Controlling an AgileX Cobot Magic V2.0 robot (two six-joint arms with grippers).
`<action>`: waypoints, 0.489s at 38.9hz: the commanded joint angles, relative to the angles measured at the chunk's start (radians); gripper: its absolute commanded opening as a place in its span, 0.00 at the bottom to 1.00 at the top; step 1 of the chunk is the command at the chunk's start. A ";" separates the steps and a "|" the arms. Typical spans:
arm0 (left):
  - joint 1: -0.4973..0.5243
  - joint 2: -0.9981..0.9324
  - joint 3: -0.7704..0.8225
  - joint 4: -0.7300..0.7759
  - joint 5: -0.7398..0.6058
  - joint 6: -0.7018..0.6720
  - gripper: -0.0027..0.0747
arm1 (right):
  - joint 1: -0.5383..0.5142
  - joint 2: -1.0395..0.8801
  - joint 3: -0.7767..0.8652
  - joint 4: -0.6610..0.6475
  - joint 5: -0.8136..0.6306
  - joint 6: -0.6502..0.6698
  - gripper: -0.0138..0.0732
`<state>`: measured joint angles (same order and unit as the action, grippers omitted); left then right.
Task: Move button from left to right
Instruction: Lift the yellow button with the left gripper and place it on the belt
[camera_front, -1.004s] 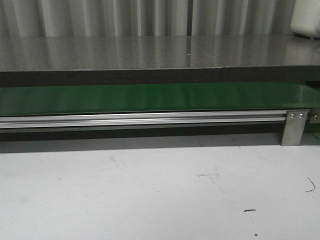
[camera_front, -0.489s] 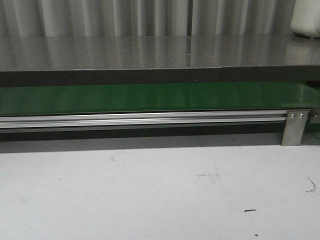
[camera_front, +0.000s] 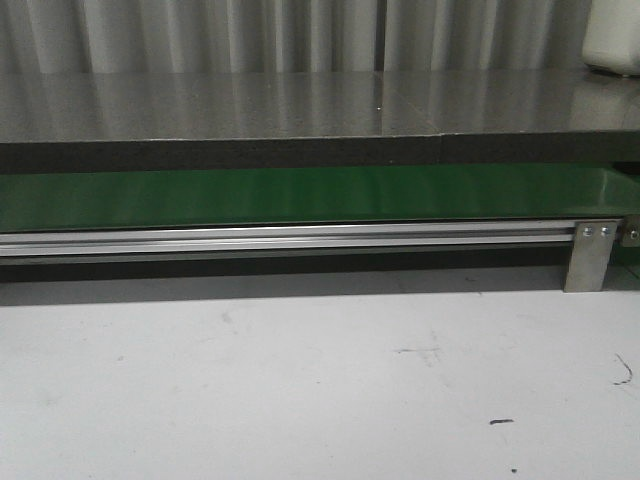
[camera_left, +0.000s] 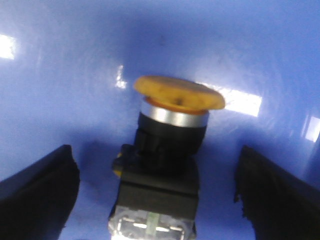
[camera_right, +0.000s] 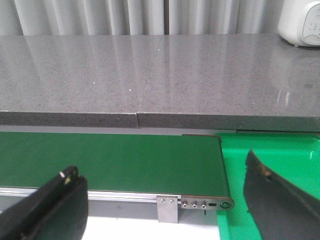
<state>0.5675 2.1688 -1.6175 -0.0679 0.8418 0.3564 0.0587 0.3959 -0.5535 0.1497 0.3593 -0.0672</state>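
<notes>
The button (camera_left: 167, 150) shows only in the left wrist view. It has an orange-yellow mushroom cap (camera_left: 179, 93), a silver collar and a black blocky body, and it lies on a glossy blue surface (camera_left: 65, 75). My left gripper (camera_left: 156, 167) is open, one black finger on each side of the button's body with blue showing in both gaps. My right gripper (camera_right: 161, 170) is open and holds nothing, hovering in front of the right end of the green belt (camera_right: 110, 160). The front view shows neither gripper nor the button.
The green belt (camera_front: 300, 195) runs on an aluminium rail (camera_front: 280, 238) with a metal bracket (camera_front: 590, 255). A grey stone counter (camera_front: 300, 105) lies behind it. A bright green tray (camera_right: 280, 150) sits past the belt's right end. A white appliance (camera_right: 300, 20) stands at the back right.
</notes>
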 joint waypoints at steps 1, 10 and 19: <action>0.004 -0.051 -0.028 -0.004 -0.033 0.004 0.59 | -0.004 0.014 -0.036 0.006 -0.079 -0.004 0.90; 0.004 -0.074 -0.028 -0.004 -0.005 0.005 0.11 | -0.004 0.014 -0.036 0.006 -0.079 -0.004 0.90; 0.010 -0.188 -0.028 -0.040 -0.012 0.005 0.09 | -0.004 0.014 -0.036 0.006 -0.079 -0.004 0.90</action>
<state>0.5735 2.1047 -1.6173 -0.0752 0.8549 0.3633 0.0587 0.3959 -0.5535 0.1497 0.3593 -0.0672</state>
